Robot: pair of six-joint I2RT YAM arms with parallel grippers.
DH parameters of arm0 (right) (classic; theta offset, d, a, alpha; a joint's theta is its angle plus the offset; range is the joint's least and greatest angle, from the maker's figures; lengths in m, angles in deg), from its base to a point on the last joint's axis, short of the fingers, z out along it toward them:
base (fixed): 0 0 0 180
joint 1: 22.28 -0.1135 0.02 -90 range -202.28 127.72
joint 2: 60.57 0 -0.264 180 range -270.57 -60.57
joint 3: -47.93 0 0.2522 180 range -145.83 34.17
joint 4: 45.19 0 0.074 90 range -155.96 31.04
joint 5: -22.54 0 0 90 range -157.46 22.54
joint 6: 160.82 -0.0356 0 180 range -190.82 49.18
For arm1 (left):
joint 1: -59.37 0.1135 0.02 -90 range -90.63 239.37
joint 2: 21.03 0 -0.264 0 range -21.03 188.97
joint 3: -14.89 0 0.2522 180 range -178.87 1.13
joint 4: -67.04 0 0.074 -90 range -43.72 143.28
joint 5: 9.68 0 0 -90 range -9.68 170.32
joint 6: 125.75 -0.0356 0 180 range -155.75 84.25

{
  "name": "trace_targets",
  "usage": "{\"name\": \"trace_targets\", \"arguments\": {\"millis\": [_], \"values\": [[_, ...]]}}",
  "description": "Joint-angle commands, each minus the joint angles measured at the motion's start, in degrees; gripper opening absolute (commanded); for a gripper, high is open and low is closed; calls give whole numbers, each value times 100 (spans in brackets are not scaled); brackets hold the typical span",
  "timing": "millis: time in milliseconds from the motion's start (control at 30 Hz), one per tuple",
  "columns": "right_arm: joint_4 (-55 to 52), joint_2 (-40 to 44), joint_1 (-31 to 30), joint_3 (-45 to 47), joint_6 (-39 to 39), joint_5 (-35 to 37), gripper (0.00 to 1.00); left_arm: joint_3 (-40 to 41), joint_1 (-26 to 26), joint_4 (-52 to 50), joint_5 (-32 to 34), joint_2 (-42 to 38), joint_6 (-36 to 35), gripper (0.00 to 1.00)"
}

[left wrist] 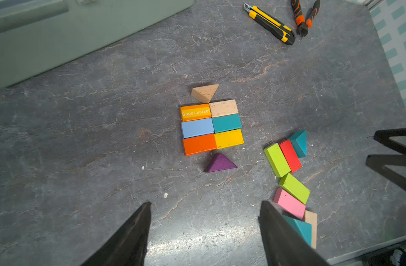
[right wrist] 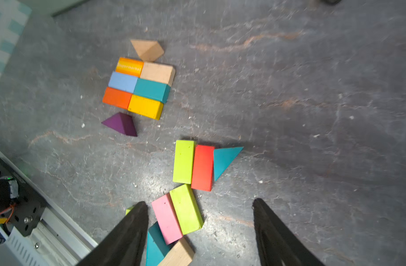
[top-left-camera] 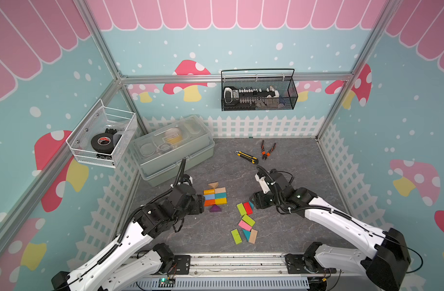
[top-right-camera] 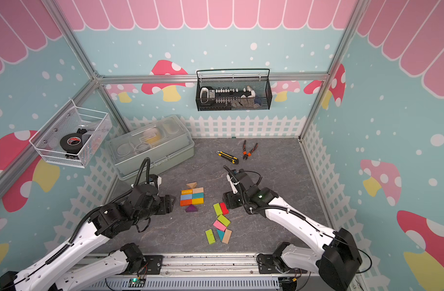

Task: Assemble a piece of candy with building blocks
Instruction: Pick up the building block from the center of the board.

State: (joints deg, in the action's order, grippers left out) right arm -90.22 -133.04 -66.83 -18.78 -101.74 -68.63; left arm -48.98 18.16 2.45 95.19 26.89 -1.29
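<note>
With the six-block candy body [left wrist: 211, 126] flanked by tan wedge [left wrist: 205, 92] and purple wedge [left wrist: 220, 163], both the left gripper [left wrist: 204, 232] and right gripper [right wrist: 200, 230] hover open and empty, so the next move seems to pick up a loose block.

Your block count
You have twelve rectangular blocks [left wrist: 212, 127] and four triangular wedges [left wrist: 219, 163], plus one utility knife [left wrist: 270, 24] and one pliers [left wrist: 303, 19].

We see a staged robot-lab booth: an aluminium frame [top-left-camera: 237, 76] carries printed mushroom walls [top-left-camera: 190, 75] around a grey counter [top-left-camera: 291, 161]. Wall baskets [top-left-camera: 258, 100] hold tools, and two arms [top-left-camera: 341, 221] mount on a rail [top-left-camera: 237, 262].
</note>
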Motion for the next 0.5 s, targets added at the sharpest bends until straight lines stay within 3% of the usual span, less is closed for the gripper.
{"name": "trace_targets", "arguments": {"millis": [0, 267, 467], "values": [[-455, -598, -376, -356, -359, 192, 64, -133, 38, -107, 86, 15, -317, 73], [-323, -1957, -473, -672, -416, 412, 36, -80, 41, -85, -20, -31, -282, 73], [-501, -2448, -443, -864, -333, 932, 33, -61, 40, -83, -9, -130, -264, 73]]}}
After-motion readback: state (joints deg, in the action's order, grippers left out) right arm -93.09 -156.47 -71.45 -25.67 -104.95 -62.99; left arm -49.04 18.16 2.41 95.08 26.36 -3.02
